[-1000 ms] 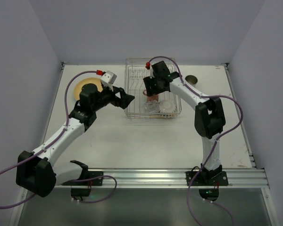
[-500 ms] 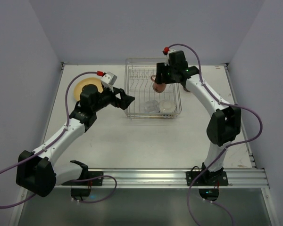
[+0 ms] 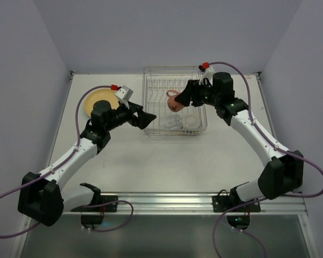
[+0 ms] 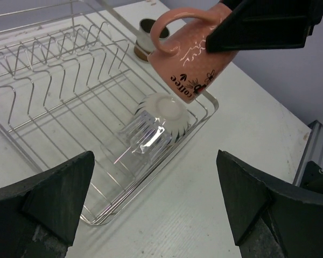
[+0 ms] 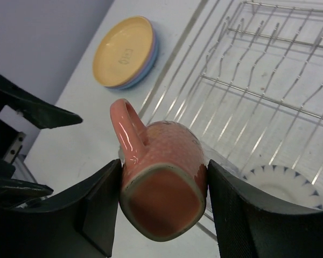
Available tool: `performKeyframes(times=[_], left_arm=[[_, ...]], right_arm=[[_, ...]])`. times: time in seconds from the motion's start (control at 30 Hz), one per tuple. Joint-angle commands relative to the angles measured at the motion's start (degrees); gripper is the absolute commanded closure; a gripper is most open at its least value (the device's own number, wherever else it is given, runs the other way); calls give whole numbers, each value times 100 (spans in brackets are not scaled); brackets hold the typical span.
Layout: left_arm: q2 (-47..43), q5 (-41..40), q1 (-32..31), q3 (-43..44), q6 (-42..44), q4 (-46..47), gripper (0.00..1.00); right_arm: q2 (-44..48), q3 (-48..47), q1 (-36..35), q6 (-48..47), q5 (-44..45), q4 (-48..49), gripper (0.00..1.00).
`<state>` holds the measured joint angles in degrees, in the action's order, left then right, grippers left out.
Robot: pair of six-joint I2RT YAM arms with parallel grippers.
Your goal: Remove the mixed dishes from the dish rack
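My right gripper (image 3: pixel 182 100) (image 5: pixel 164 196) is shut on the pink handled mug (image 3: pixel 173 101) (image 4: pixel 191 59) (image 5: pixel 161 161). It holds the mug by the body, tilted on its side, in the air over the dish rack (image 3: pixel 147 102) (image 4: pixel 37 80) (image 5: pixel 269 80). A white upturned bowl and a small clear glass (image 3: pixel 171 123) (image 4: pixel 142 137) lie in the rack's near end. My left gripper (image 3: pixel 147 117) (image 4: pixel 154 183) hangs open just left of the rack's near corner, holding nothing.
A stack of plates (image 3: pixel 99 102) (image 5: pixel 124 51), yellow-orange on top and blue beneath, lies on the table left of the rack. A brown cup (image 4: pixel 148 37) stands on the table just right of the rack. The rack's plate prongs (image 3: pixel 167 86) hold nothing.
The right gripper has lifted the pink mug out of the rack and tipped it sideways while the arm swung out to the right. The left gripper has moved only slightly.
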<state>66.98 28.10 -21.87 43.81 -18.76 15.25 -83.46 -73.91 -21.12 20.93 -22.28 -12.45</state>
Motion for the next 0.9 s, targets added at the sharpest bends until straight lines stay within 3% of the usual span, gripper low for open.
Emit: performKeyframes(times=[0.0,0.17,0.47,0.87], left_arm=[[-45,748,42,13,-355,751,0],[192,1355,42,-241,-1242,1960,0],[649,2182,25,-724,-3106,4485,0],[1106,2288,-292,-751,-4135,5867,9]], right_arm=[[706,559,12,385,-873,1568,100],[1200,1229,-23,535,-1594,2580,100],[1859,1977,-23,562,-1814,3284,100],[1781,2074,-23,808,-2263,3679,100]])
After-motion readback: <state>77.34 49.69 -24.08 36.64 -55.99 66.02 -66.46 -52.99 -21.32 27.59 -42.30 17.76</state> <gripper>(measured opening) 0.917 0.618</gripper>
